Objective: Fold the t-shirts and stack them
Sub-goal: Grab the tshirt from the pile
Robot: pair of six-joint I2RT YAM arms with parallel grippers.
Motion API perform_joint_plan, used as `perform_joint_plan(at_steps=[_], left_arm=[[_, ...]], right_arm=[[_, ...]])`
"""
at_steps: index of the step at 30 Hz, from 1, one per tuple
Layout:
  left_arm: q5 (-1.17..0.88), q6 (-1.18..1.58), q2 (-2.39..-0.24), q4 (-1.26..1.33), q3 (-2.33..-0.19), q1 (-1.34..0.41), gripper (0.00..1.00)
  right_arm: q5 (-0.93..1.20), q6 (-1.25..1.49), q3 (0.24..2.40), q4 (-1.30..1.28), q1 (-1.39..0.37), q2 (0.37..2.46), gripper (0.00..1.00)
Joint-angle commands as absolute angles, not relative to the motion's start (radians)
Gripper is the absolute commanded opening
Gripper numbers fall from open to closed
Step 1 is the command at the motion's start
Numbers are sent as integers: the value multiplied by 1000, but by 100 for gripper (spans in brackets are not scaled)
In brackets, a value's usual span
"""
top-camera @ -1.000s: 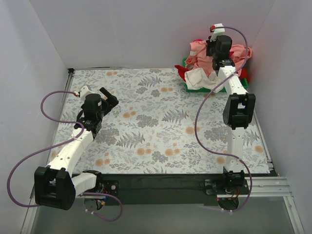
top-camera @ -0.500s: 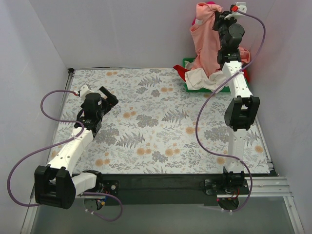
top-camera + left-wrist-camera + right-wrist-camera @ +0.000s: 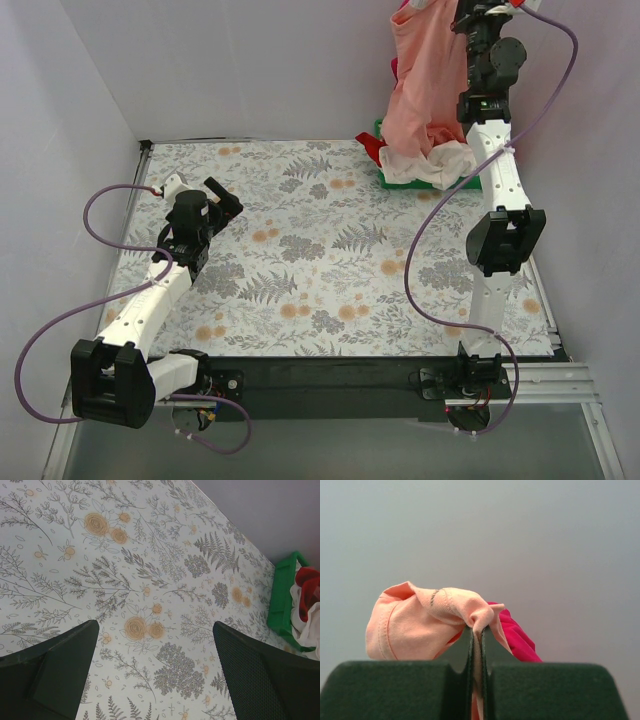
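**Left arm:** bent low over the near-left of the tabletop [image 3: 330, 260], forearm angled toward the far right. Left claw [image 3: 155, 626] released, fingers wide apart, nothing between them.

**Right arm:** stretched almost upright along the right side. Right claw [image 3: 476, 632] is high by the back wall, clenched on a bunched edge of the salmon shirt [image 3: 425, 80]. A magenta shirt [image 3: 517, 640] shows just behind the pinch.

**Tray [image 3: 283, 597]:** green, far right. Holds a white shirt [image 3: 430, 165] and a red shirt [image 3: 307, 582]. The hanging salmon shirt's lower end reaches down into it.
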State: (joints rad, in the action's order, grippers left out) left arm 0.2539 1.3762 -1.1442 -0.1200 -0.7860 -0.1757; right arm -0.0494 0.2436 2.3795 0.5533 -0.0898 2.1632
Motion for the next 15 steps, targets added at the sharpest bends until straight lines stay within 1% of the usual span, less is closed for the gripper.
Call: perform_joint_plan(at_steps=[1, 5, 6, 10, 13, 14, 15], left_arm=[[261, 1370, -1117, -126, -819, -173, 98], [253, 1370, -1126, -126, -821, -173, 98], [250, 1371, -1124, -127, -819, -173, 98], [245, 1371, -1127, -126, -813, -173, 98], [248, 1367, -1129, -129, -810, -173, 98], [252, 1364, -1127, -127, -811, -173, 98], [256, 1362, -1126, -129, -811, -173, 98]], right_arm=[[-61, 252, 2428, 704, -95, 2088, 1], [-25, 222, 2278, 684, -95, 2020, 1], [-23, 204, 2211, 675, -95, 2011, 1], [-34, 193, 2047, 611, -89, 2000, 1], [-55, 242, 1942, 517, -72, 2022, 1], [-49, 253, 1931, 490, -63, 2045, 3], [-37, 253, 1922, 427, -57, 2058, 8]])
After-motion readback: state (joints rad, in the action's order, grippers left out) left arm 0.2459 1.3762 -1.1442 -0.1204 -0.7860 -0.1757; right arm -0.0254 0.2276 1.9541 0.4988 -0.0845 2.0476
